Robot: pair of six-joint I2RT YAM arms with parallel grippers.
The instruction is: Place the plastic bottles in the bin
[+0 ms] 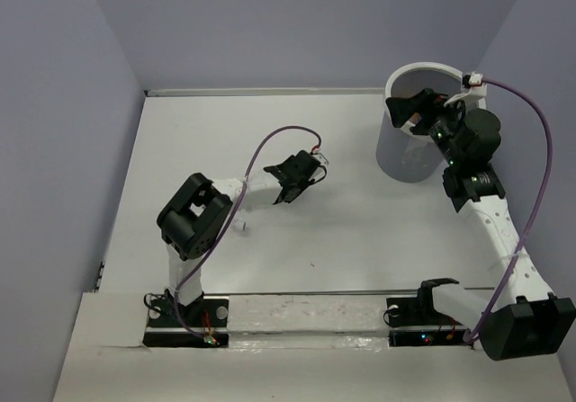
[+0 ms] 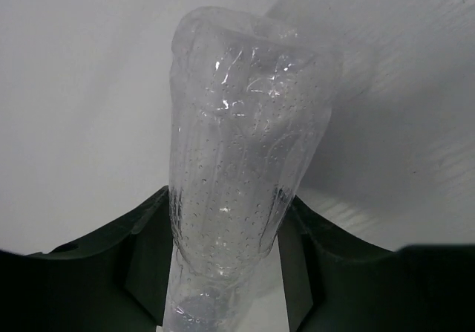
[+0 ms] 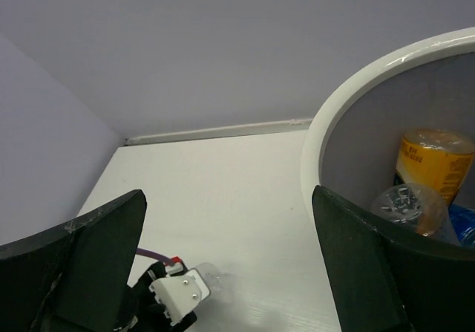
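Note:
My left gripper (image 1: 304,170) is near the middle of the table, shut on a clear plastic bottle (image 2: 241,154) that lies between its fingers (image 2: 152,250). The bottle's end barely shows past the gripper in the top view (image 1: 321,159). My right gripper (image 1: 412,112) is open and empty, over the near-left rim of the grey bin (image 1: 402,155). In the right wrist view its jaws (image 3: 228,198) straddle the bin's white rim (image 3: 319,135). Inside lie an orange bottle (image 3: 434,165), a clear bottle (image 3: 407,202) and a blue-labelled one (image 3: 464,229).
The bin stands at the far right by the right wall. The back wall and side walls enclose the white table (image 1: 360,231). A purple cable (image 1: 279,137) loops over the left arm. The left gripper and its bottle show low in the right wrist view (image 3: 178,295).

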